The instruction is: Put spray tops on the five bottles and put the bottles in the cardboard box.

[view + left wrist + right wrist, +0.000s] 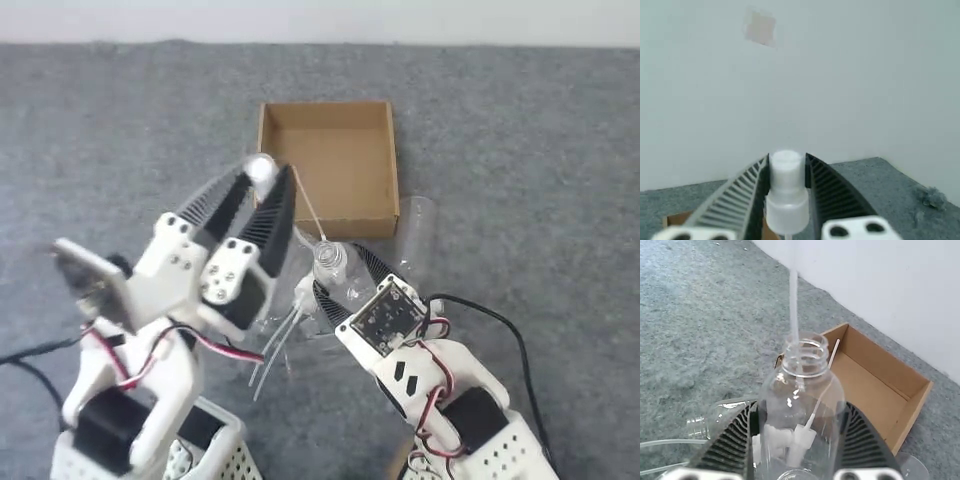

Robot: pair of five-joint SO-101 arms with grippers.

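The spray top point(786, 192) is found clamped in the left gripper point(786, 159) above the bottle point(801, 405), which is gripped near the cardboard box point(340, 165) by the right gripper point(800, 409); the tube point(794, 305) should be kept centred in the neck and lowered straight

- Grey carpet point(120, 130) lies flat and runs up to the wall.
- White wall point(320, 20) rises along the carpet's far edge.
- Pale square patch point(760, 26) sits high on the wall.
- Fluff tuft point(931, 196) lies on the carpet, near the wall.

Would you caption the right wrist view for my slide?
Right gripper holds a bottle, a spray top's tube at its neck, cardboard box beyond.
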